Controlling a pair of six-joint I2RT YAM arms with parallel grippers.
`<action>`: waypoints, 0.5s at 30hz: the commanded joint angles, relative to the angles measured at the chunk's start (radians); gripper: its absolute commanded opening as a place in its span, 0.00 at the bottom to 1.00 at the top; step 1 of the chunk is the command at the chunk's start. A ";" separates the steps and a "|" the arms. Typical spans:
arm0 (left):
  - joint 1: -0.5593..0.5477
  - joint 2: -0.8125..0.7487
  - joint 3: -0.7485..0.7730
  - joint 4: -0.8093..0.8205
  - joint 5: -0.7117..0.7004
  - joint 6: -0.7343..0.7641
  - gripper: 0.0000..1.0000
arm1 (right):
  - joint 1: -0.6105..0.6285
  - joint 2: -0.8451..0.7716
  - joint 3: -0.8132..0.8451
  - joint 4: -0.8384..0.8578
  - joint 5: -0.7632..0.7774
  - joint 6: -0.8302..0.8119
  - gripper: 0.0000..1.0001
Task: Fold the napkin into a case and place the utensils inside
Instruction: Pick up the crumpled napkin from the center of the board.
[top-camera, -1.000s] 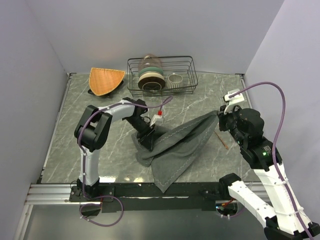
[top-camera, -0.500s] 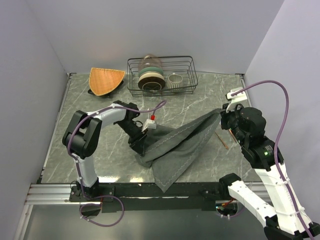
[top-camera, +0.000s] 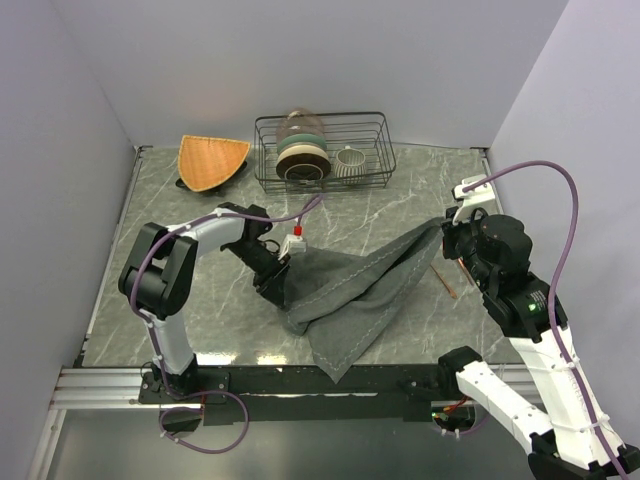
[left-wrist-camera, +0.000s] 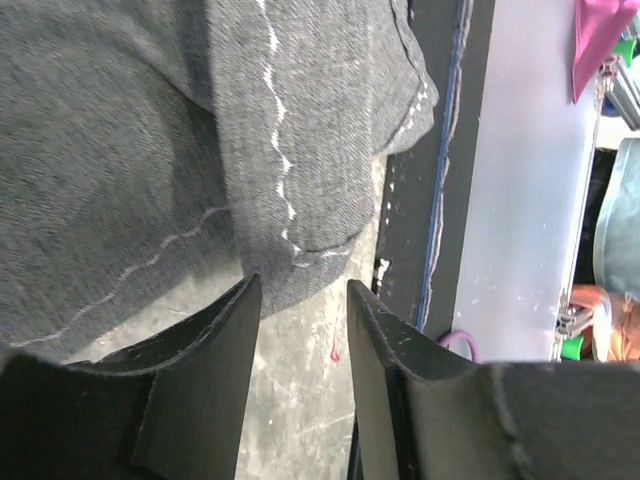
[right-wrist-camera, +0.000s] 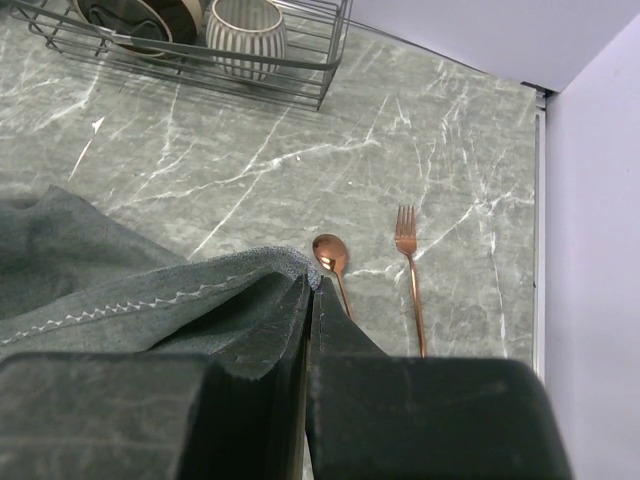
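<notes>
Top external view has the soft dark grey matte fabric napkin (top-camera: 350, 290) draped across the middle of the grey marbled tabletop (top-camera: 400, 190). One corner is lifted toward the right and the rest sags in loose folds down to the near edge. The right gripper (top-camera: 446, 228) is closed tight on that raised corner; its wrist view shows the hem pinched flat between the fingers. The left gripper (top-camera: 276, 282) sits low at the cloth's left edge with its jaws partly apart. Its wrist view shows the stitched hem lying just at the fingertips and bare tabletop between them, so nothing looks pinched there.

The cloth looks light and limp, with a white zigzag stitch along its hems. It will likely droop and crease wherever it is unsupported, so corners and hems are the sound places to hold. Beyond the right gripper, a slim copper-coloured metal spoon (right-wrist-camera: 330, 254) and a matching fork (right-wrist-camera: 408, 275) lie side by side on the tabletop. Both look hard, smooth and probably slippery.
</notes>
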 joint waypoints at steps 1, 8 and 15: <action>0.002 -0.013 -0.019 0.111 0.055 -0.077 0.48 | -0.008 -0.009 0.035 0.027 0.014 0.011 0.00; 0.036 -0.008 -0.066 0.227 0.011 -0.209 0.58 | -0.008 -0.015 0.030 0.027 0.008 0.001 0.00; 0.021 0.029 -0.056 0.164 0.014 -0.157 0.64 | -0.008 -0.018 0.029 0.025 0.007 -0.002 0.00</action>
